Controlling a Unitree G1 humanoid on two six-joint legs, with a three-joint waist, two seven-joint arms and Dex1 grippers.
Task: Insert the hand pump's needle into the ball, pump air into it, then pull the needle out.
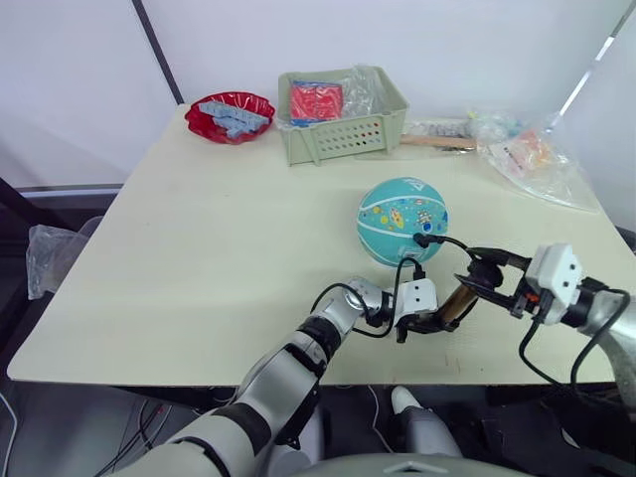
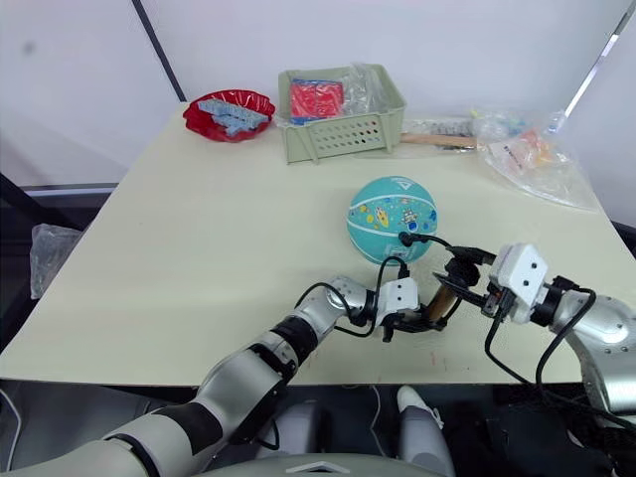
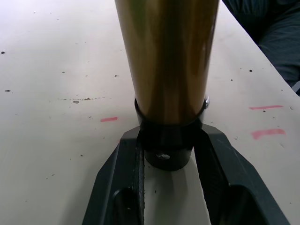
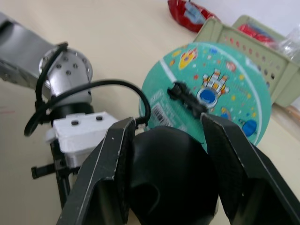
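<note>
While the ball [image 1: 402, 221] sat on the table [image 1: 199, 248] near its middle, the hand pump [image 1: 456, 304] lay just before it, hose arching to a black fitting on the ball. Left gripper [image 1: 433, 320] clenched the pump's barrel base; right gripper [image 1: 484, 281] clasped its black handle.

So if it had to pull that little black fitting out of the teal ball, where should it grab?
Probably on the small black fitting itself, pinched from both sides close to the teal ball: it lies along the ball's front face, while the thin black hose would just bend.
</note>
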